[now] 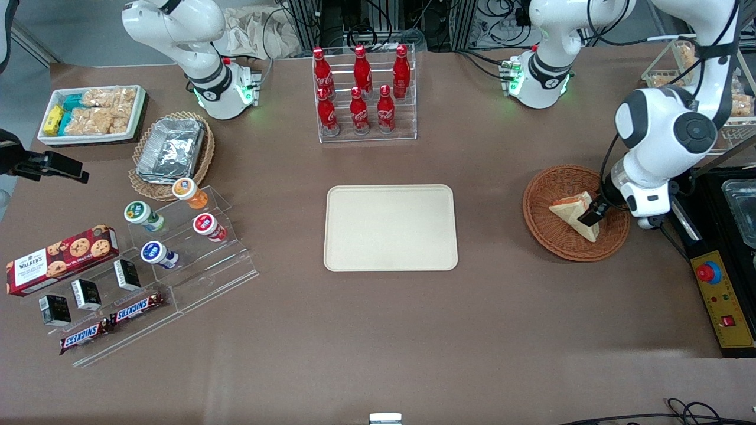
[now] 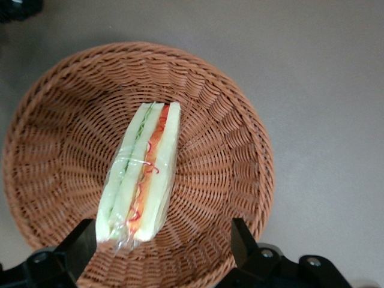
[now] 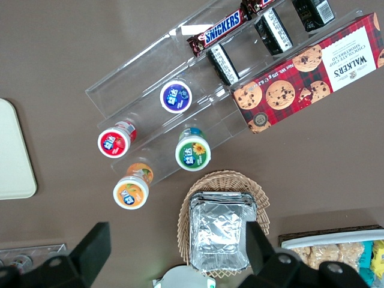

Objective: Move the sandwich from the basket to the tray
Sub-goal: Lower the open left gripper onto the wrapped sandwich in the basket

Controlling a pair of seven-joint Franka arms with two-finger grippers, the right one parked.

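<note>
The gripper (image 2: 159,255) hangs well above the basket (image 2: 54,120), fingers (image 2: 81,243) spread wide and one on each side of the sandwich's nearer end. The sandwich (image 2: 144,174) stands on edge in the basket, wrapped in clear film, filling uppermost, not yet clamped. Step in hand: the approach to grasp. Next move, as judged: descend a good way, close on the bread faces, lift clear of the rim, then carry toward the tray (image 1: 390,227), which lies well apart at mid-table.
</note>
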